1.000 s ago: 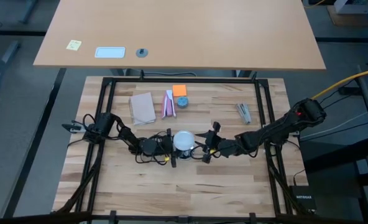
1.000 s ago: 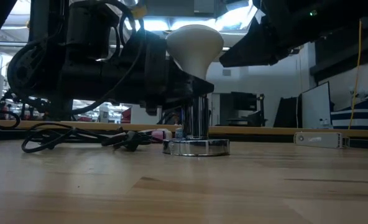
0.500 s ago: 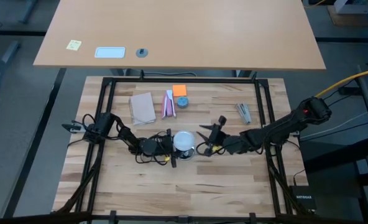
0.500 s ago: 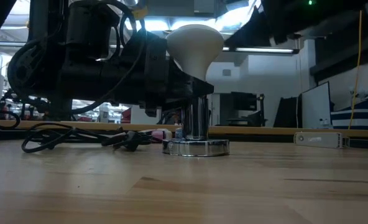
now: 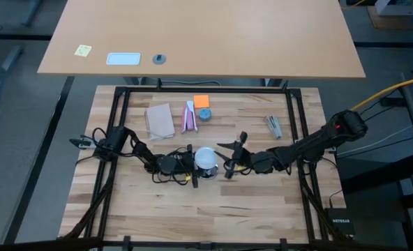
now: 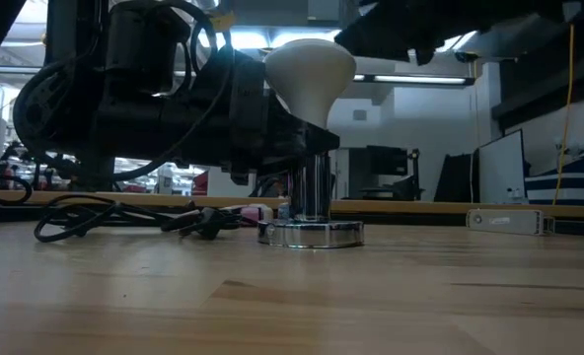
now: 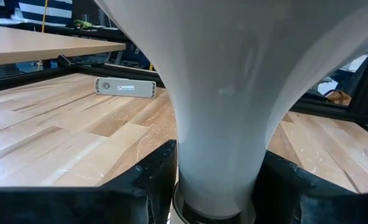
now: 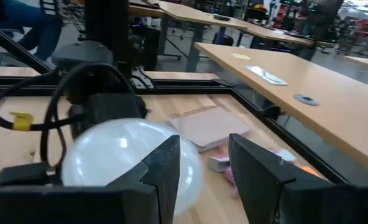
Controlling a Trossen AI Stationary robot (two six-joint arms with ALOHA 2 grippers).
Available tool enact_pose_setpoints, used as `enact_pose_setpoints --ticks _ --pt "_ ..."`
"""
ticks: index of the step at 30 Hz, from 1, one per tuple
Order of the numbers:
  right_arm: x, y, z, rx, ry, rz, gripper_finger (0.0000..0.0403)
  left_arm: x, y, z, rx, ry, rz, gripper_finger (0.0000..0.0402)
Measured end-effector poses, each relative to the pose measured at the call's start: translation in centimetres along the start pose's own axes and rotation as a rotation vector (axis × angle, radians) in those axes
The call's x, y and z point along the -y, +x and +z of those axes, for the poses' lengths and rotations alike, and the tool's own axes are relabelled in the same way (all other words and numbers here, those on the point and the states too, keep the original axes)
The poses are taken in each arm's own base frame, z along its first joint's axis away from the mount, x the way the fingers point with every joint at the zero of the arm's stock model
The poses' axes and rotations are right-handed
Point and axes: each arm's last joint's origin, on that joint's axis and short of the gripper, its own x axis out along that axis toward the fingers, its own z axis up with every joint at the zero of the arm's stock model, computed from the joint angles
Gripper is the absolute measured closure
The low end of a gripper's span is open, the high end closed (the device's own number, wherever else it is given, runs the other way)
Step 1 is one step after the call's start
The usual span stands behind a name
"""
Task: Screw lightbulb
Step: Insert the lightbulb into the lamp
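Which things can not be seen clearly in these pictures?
- Threads of the lightbulb: hidden in every view; in the low view the left gripper and the socket cover the neck.
- Right gripper: cut off by the low view's top edge.
- Small grey item: too small in the high view.

The lightbulb (image 5: 205, 156) is frosted white, plain and unpatterned. It stands in a shiny silver socket (image 6: 310, 233) with a thin black cord (image 6: 114, 219). The desk (image 5: 262, 202) is pale butcher-block wood in light and tan strips, framed in black. Both arms are black. Near the desk's far edge lie a tan pad (image 5: 160, 120), a pink-and-white packet (image 5: 189, 116), an orange note (image 5: 201, 101) and a small blue-grey disc (image 5: 204, 113).
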Motion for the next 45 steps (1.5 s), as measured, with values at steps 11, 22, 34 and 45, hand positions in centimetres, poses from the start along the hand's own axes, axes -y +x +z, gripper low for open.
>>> enact_pose_setpoints --ticks 11,22,34,45 --pt "-2.0 2.0 0.2 -0.037 -0.082 0.056 0.0260 0.0 0.0 0.0 -0.002 0.000 0.000 0.0233" --pt "-2.2 2.1 0.0 -0.068 -0.079 0.076 0.0260 0.1 -0.1 0.0 0.004 -0.021 0.002 0.0233" --pt "-2.2 2.1 -0.1 -0.073 -0.083 0.084 0.0260 0.1 -0.1 -0.1 -0.009 -0.085 0.009 0.0218" --pt "-2.2 2.1 -0.2 -0.076 -0.086 0.088 0.0260 0.1 -0.1 -0.2 -0.012 -0.087 0.012 0.0184"
